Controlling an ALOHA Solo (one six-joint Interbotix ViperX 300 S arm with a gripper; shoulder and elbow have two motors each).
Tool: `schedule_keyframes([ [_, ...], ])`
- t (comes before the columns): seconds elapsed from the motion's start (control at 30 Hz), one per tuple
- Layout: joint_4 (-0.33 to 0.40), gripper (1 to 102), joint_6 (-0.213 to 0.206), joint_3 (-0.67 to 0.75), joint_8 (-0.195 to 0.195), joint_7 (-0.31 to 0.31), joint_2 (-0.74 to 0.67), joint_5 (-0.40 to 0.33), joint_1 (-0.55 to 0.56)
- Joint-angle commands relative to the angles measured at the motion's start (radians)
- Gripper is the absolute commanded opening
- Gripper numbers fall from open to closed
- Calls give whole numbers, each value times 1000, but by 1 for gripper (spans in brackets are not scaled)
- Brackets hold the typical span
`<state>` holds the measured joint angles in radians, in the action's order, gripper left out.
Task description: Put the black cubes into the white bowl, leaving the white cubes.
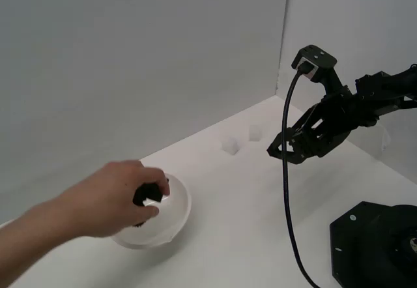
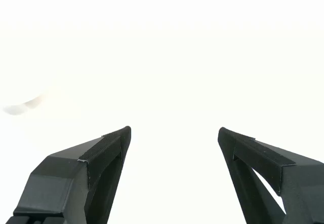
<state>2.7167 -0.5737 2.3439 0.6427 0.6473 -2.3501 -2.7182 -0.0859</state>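
A white bowl (image 1: 171,219) sits on the white surface at the exterior view's left. A human hand (image 1: 104,200) reaches over it, holding black cubes (image 1: 150,192) above its inside. Two white cubes (image 1: 230,146) (image 1: 255,132) rest farther back near the wall, faint against the surface. My gripper (image 1: 275,150) hovers in the air at the exterior view's right, well away from the bowl and close to the white cubes. Its fingers (image 2: 109,145) stand wide apart with nothing between them in the wrist view, which shows blank white surface with faint greyish shapes at the left.
The arm's black base (image 1: 374,245) sits at the exterior view's lower right, with a black cable (image 1: 287,203) hanging from the wrist. Grey walls close off the back and the right side.
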Motion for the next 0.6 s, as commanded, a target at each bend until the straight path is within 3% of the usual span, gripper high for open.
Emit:
schedule_keyframes([
  [0.0, -5, 100, -14, 2, 3, 3, 3, 6, -8],
  [0.57, -8, 100, -12, -29, 3, 3, 34, 11, -8],
])
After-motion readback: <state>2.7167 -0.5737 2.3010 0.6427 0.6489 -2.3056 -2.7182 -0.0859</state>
